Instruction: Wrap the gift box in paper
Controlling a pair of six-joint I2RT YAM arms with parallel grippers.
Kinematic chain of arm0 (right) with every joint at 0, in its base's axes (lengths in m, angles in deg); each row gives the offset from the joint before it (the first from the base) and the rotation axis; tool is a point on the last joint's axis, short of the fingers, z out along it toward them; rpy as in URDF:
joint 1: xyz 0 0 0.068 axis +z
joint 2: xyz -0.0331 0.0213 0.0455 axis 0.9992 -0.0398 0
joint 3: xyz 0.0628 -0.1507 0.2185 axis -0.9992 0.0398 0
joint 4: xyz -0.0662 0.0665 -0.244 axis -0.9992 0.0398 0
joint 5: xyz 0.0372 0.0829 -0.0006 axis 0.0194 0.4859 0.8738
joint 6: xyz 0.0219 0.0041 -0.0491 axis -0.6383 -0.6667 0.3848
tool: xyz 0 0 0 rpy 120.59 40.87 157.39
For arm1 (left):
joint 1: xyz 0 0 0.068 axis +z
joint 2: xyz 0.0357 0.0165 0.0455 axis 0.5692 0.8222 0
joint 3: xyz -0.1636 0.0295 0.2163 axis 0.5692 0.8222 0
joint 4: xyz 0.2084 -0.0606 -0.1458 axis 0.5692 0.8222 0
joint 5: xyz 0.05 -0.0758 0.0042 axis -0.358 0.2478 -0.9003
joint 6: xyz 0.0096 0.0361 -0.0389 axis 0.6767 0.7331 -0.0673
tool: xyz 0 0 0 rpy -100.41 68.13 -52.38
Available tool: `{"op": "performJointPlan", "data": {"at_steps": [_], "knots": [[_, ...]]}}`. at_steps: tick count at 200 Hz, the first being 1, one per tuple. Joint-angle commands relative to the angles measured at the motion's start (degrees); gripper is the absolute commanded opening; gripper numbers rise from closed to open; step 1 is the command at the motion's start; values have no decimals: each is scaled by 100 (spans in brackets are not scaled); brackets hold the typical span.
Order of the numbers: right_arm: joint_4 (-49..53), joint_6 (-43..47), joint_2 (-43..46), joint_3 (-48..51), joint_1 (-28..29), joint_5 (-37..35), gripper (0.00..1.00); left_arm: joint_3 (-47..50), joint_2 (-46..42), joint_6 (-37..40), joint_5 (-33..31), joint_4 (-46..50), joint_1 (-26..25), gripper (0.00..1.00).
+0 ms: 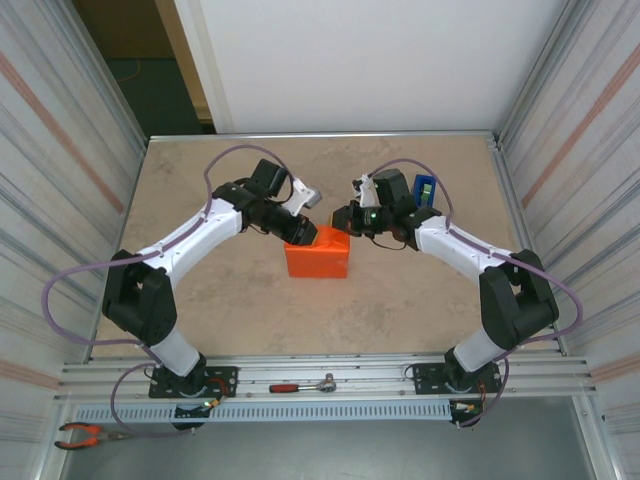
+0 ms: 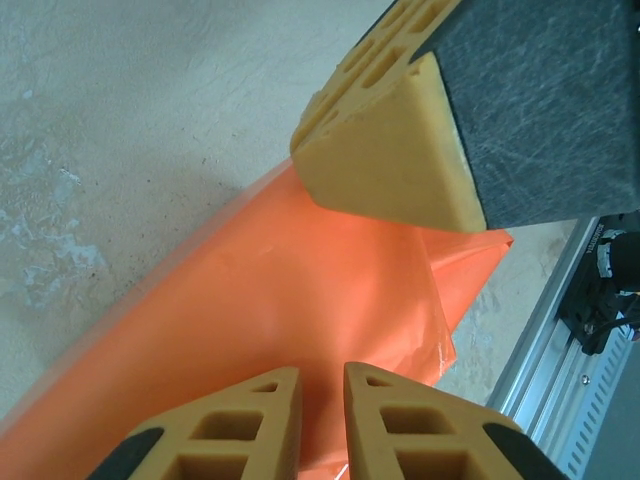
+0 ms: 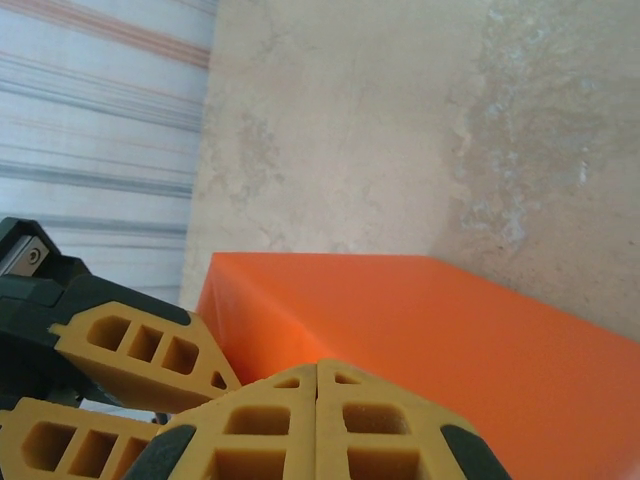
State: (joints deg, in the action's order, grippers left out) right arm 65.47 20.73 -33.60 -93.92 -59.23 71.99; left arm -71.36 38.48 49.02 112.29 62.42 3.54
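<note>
Left gripper (image 1: 300, 233): positioned at the far left top edge of the paper (image 1: 318, 262). Its jaws are a narrow slit apart; whether they grip anything cannot be determined. Paper: forms a box-shaped parcel at the centre of the table (image 1: 220, 300), with the gift box hidden beneath. Right gripper (image 1: 343, 220): jaws pressed together, at the parcel's far right corner. Blue tape dispenser (image 1: 424, 189): farther right, apart from the parcel.

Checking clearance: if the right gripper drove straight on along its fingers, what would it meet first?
Probably the paper: the right gripper, shut, points at its flat orange top face just ahead. Whether the tips touch it is unclear.
</note>
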Motion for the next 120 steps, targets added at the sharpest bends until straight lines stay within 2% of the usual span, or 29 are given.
{"op": "performJointPlan", "data": {"at_steps": [1, 84, 120], "knots": [[843, 147, 189, -329, 11, -130, 0, 80, -70, 166, -112, 233, -66, 19], [904, 131, 360, -270, 545, -318, 0, 118, -19, 151, -116, 233, -110, 18], [864, 86, 451, 53, 649, -415, 0, 92, 4, 121, -125, 233, -109, 17]]}}
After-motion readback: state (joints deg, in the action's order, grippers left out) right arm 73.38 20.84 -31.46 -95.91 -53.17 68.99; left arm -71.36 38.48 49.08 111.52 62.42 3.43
